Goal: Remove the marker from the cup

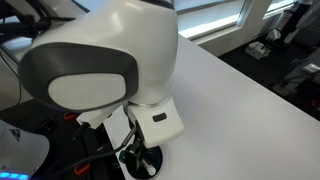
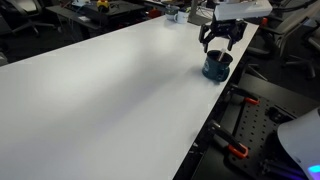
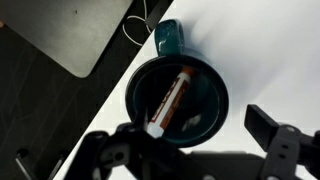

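Note:
The cup (image 3: 215,88) is small, round and dark, with its handle nub (image 3: 167,38) pointing toward the table edge. The marker (image 3: 170,100), a pale stick with an orange-brown label, leans inside it with its white end at the near rim. My gripper (image 3: 190,140) is open and straight above the cup, one dark finger on each side. In an exterior view the gripper (image 2: 220,36) hovers just over the cup (image 2: 216,67). The marker's white end is visible there.
The cup stands close to the edge of the white table (image 2: 110,90). Black clamps and cables (image 2: 235,150) hang below that edge. The arm's large white link (image 1: 110,50) blocks about a third of an exterior view. Clutter (image 2: 170,12) lies at the table's far end.

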Controlling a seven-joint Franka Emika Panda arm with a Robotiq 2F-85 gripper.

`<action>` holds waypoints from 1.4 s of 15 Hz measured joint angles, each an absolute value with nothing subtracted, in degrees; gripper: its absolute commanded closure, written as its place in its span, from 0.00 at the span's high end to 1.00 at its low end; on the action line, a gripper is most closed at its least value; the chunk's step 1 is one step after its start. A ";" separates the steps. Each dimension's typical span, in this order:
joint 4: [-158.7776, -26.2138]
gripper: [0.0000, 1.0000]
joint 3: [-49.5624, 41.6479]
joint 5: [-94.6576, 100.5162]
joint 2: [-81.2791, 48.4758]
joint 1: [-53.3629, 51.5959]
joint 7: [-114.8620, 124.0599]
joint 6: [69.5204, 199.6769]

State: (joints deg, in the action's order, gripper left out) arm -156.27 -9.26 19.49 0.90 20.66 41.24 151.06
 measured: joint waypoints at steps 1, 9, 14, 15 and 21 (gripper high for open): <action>-156.03 0.71 -9.86 19.08 0.54 20.24 41.23 151.07; -154.72 0.46 -12.52 18.58 -0.52 18.73 41.23 151.29; -154.62 0.50 -13.52 19.30 -1.91 18.27 41.27 152.78; -154.47 0.50 -13.68 19.60 -2.21 18.19 41.33 152.89; -154.24 0.45 -15.84 21.66 -4.50 17.26 41.46 153.32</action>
